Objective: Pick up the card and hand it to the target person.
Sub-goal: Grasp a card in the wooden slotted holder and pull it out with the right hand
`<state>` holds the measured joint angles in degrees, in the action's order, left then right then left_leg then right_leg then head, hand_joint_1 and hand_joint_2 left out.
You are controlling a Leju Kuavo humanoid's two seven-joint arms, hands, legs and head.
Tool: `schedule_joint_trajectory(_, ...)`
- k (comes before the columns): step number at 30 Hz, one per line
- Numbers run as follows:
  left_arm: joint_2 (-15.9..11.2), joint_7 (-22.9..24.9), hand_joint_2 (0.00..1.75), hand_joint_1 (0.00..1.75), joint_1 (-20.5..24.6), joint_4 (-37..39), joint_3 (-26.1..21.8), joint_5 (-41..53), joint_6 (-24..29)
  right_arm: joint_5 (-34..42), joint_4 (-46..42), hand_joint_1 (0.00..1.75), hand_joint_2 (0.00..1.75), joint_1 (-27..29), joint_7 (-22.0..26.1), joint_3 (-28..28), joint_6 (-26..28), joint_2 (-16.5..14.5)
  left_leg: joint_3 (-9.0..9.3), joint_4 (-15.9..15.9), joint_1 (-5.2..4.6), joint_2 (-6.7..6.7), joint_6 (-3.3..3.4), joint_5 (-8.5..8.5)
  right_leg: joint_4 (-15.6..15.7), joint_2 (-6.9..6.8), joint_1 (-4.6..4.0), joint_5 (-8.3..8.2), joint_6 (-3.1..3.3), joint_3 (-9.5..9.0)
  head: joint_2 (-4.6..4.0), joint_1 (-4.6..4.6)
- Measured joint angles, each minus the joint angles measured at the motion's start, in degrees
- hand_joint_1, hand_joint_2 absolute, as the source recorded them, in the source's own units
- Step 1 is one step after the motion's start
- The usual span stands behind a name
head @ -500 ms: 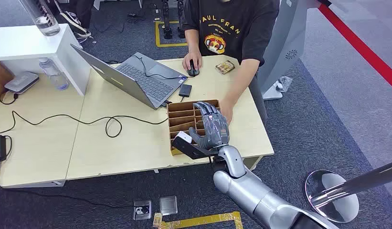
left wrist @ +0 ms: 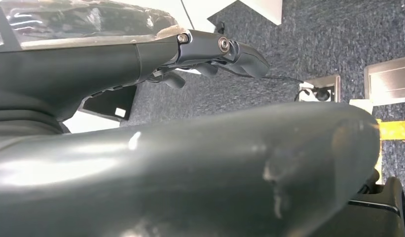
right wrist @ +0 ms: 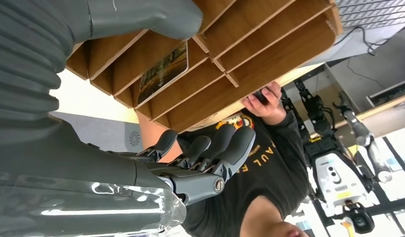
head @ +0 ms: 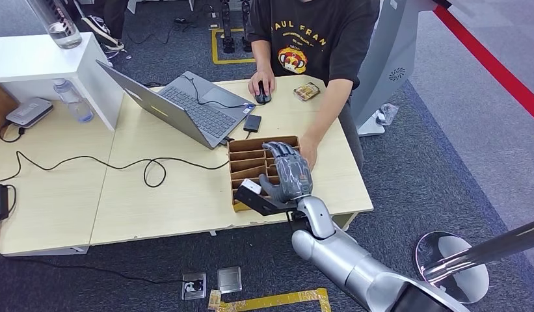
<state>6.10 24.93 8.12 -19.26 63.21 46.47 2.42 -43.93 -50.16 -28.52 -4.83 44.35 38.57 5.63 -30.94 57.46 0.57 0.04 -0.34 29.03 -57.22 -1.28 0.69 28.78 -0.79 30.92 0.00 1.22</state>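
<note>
Right hand [head: 287, 174] hovers over the wooden divider box [head: 246, 160], fingers [right wrist: 225, 145] spread, gripping nothing and hiding the slots beneath. Just ahead of its thumb, the card [right wrist: 163, 71] leans in one slot. Left hand's [left wrist: 210, 52] fingers are extended with a slight bend, grip unclear.

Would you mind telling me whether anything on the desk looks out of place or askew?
Nothing looks spilled or damaged. The wooden card box sits slightly askew near the desk's front edge, with the right hand over it and a card leaning in one slot.
</note>
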Motion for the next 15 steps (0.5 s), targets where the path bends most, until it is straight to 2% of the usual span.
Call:
schedule_joint_trajectory(10, 0.0, -0.01, 0.0, 0.0, 0.0, 0.0, 0.0, 0.0, -0.04, 1.48, 2.94, 0.6, 1.75, -0.42, -1.07, 0.24, 0.06, 0.58, 0.0, 0.0, 0.0, 0.0, 0.0, 0.0, 0.0, 0.0, 0.0, 0.0, 0.0, 0.0, 0.0, 0.0)
schedule_joint_trajectory(14, 0.0, -0.01, 0.0, 0.0, 0.0, 0.0, 0.0, 0.0, -0.02, 2.38, 3.94, 0.67, 1.75, -0.45, -1.04, 0.22, 0.14, 0.95, 0.0, 0.0, 0.0, 0.0, 0.0, 0.0, 0.0, 0.0, 0.0, 0.0, 0.0, 0.0, 0.0, 0.0)
schedule_joint_trajectory(15, 0.0, -0.01, 0.0, 0.0, 0.0, 0.0, 0.0, 0.0, -0.02, 2.43, 4.17, 0.73, 1.75, -0.46, -1.03, 0.22, 0.14, 1.04, 0.0, 0.0, 0.0, 0.0, 0.0, 0.0, 0.0, 0.0, 0.0, 0.0, 0.0, 0.0, 0.0, 0.0)
